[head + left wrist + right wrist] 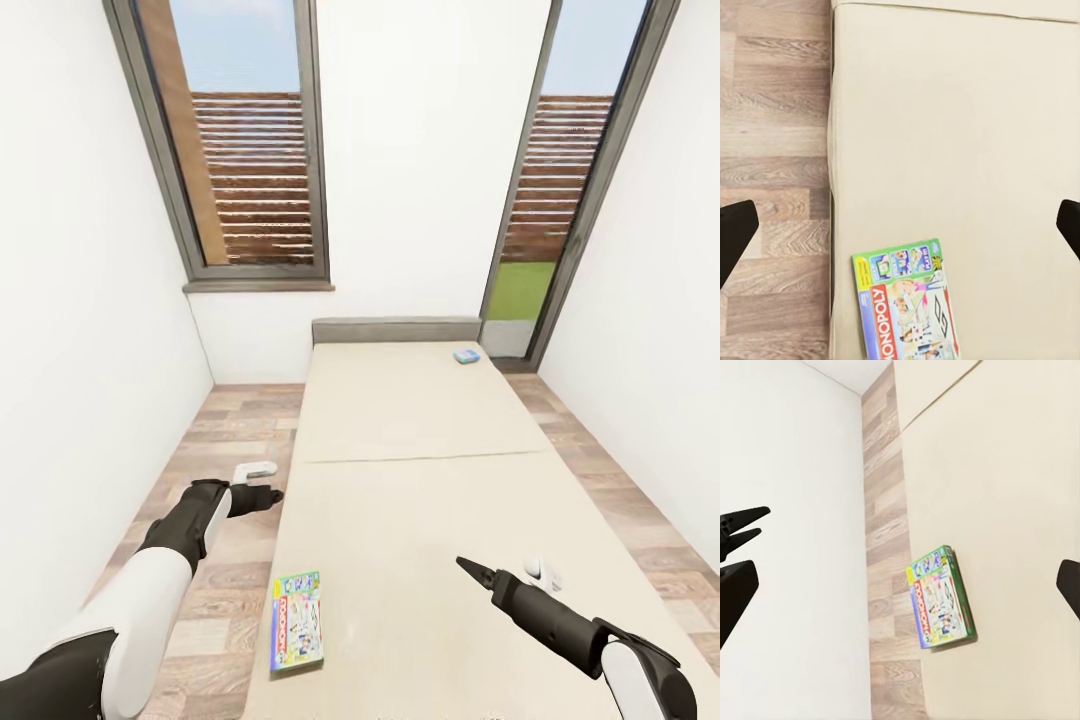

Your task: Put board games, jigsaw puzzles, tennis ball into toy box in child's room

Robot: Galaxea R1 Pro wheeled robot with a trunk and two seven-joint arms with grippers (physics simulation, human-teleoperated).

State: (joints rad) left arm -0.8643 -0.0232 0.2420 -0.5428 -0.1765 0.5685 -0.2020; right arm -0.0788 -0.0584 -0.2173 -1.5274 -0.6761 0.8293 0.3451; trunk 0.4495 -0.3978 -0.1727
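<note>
Right pincer (470, 568): hangs low over the near section of the bed (420, 520); its dark fingertips come to a point in the head view, but the right wrist view has one fingertip at each side edge with a wide gap between, so I judge it released and grasping nothing.
Left pincer (268, 496): hovers over the wood floor (220, 430) just beside the bed's left edge; its own wrist view has dark fingertips (735, 232) at both side edges, wide apart, so it is released too, with nothing between them.
Nearest game box (297, 619): the green-blue printed one, lying flat on the near section of the bed at its left edge, the long side along that edge. It sits nearer the robot than the left pincer, apart from it, and well to the left of the right pincer.
Seam (420, 457): crosses the mattress between the two sections.
Far game box (466, 355): the small blue one, on the far section near the headboard (396, 329) and the right side, well apart from both pincers.
Step in hand: probably reaching for the nearer box.
Doing it well: the box is thin and flat, so I would bring the left pincer back and down, span the short width from above, and clench at the edge that meets the mattress side, where a finger can get under.
</note>
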